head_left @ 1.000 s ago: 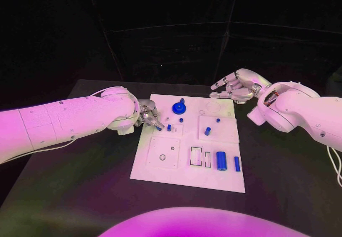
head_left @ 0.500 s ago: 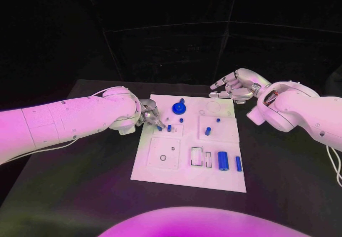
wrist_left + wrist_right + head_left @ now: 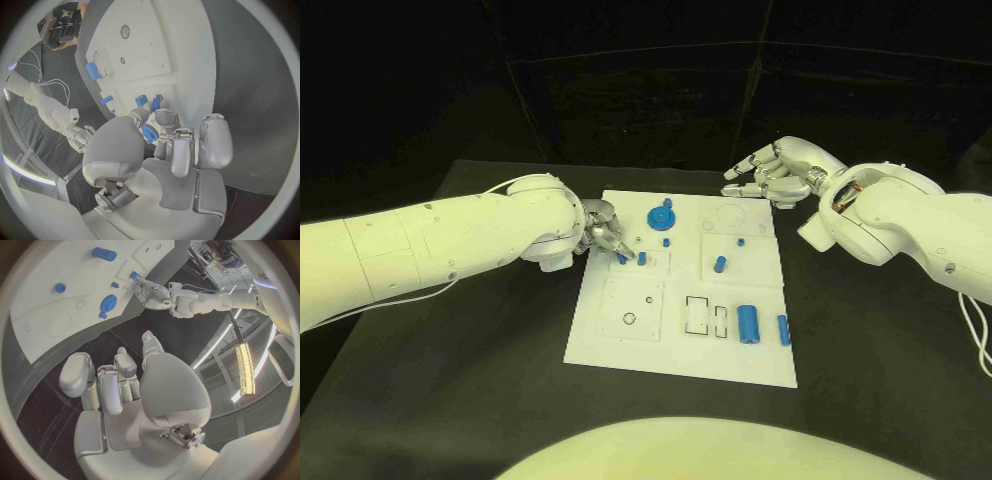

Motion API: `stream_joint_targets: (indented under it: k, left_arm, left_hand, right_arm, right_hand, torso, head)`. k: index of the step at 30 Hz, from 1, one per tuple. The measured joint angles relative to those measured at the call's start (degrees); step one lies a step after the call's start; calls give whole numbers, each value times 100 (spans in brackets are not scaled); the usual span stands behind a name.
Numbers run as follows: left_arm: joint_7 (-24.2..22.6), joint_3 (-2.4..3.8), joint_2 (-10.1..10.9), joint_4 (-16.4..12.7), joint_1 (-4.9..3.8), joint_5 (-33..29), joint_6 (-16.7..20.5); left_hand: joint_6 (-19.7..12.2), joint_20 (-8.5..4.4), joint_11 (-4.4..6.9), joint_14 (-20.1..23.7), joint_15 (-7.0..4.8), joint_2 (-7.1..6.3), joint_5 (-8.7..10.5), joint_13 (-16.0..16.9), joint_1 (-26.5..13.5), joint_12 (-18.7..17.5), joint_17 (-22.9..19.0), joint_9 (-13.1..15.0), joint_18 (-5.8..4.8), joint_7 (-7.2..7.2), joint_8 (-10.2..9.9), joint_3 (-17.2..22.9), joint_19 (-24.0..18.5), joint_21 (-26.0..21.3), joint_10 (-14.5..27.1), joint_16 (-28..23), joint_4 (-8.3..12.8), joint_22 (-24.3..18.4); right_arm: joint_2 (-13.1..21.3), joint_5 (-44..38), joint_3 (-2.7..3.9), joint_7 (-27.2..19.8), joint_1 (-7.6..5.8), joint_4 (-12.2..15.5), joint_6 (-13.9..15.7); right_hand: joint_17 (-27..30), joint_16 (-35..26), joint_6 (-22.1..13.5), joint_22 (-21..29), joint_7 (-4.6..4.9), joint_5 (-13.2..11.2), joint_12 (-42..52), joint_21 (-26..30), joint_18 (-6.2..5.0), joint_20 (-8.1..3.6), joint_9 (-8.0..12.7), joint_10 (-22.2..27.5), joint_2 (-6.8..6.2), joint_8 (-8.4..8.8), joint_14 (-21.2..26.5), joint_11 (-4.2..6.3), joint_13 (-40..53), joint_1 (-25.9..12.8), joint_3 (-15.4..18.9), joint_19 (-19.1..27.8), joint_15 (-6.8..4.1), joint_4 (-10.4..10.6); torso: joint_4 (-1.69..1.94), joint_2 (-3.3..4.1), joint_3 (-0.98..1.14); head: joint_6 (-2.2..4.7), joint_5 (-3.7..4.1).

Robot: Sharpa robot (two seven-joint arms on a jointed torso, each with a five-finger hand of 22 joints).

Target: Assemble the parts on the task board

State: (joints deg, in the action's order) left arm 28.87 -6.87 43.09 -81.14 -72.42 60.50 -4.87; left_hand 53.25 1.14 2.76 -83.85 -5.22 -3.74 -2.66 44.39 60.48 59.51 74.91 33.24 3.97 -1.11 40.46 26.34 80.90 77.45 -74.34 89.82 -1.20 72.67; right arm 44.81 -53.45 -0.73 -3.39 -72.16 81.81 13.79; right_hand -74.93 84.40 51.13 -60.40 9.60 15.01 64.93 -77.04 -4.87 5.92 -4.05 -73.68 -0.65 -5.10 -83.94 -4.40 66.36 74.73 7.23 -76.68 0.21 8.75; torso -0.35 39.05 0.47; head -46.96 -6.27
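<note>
**Fingertips closed on a small peg above the board's left edge**

Fingertips (image 3: 620, 251) of the left hand (image 3: 600, 232) are bunched together and held above the left side of the task board (image 3: 678, 355), and in the left wrist view they pinch a small blue peg (image 3: 156, 103) above the white surface. From where I stand the grip looks thin: if the peg is tilted as it goes down, it could jam at the mouth of its hole or squirt out sideways from between the tips and roll off the board.

Beyond the board's far right corner, the right hand (image 3: 776, 172) hangs above the table with its fingers loosely curled and nothing in them. It does not steady the board, so a hard push from the left could shift the whole plate.

Smaller things next: near the board's right edge a blue cylinder (image 3: 749, 324) lies beside a slimmer blue bar (image 3: 783, 330), both loose, I think, and likely to roll if the board jolts. Towards the far edge, a round blue knob (image 3: 661, 215) sits close to the working hand, where a careless wrist could clip it.
</note>
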Motion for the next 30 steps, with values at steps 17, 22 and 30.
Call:
stream_joint_targets:
  k: [17, 22, 30]
  left_arm:
    - [31, -2, 18, -21, 2, 0, -21]
    - [33, -2, 18, -26, 1, 1, -21]
    - [33, -1, 8, -31, 0, 1, -23]
  left_hand:
    - [21, -17, 0, -20, -20, -22, 0, 37, -21, 30, 0, 16, 0, 21, 21, 0, 17, 24, -40, 0, 0, 47]
    - [62, -17, 0, -20, -20, 1, 0, 43, -44, 30, 0, 16, 0, 21, 46, 0, 16, 24, -40, 0, 0, 57]
    - [82, -35, 27, -20, -20, -24, 0, 72, -163, 62, 0, 24, 0, 41, 82, -38, 35, 45, -95, 0, -71, 97]
  right_arm:
    - [-10, 0, 0, 0, 0, -6, -1]
    - [-10, 0, 0, 0, 0, -6, -2]
    - [-10, -1, 0, -1, 0, -6, -2]
  right_hand:
    - [1, 0, 0, -1, 0, 0, 0, 0, 0, 0, 0, 0, 0, 0, 0, 0, 1, 0, 0, 0, 0, 0]
    - [1, 0, 0, 0, 0, 0, 0, 0, 0, 0, 0, 0, 0, 0, 0, 0, 1, 0, -1, 0, 0, 0]
    - [1, 0, 0, 4, 0, 0, 0, 0, 0, 0, 0, 0, 0, 0, 0, 0, 1, 0, -1, 0, 0, 0]
  torso:
    - [5, -2, -1]
    - [5, -2, -1]
    - [5, -3, 0]
  head:
    - [-12, -4]
    - [-12, -4]
    - [-15, 6]
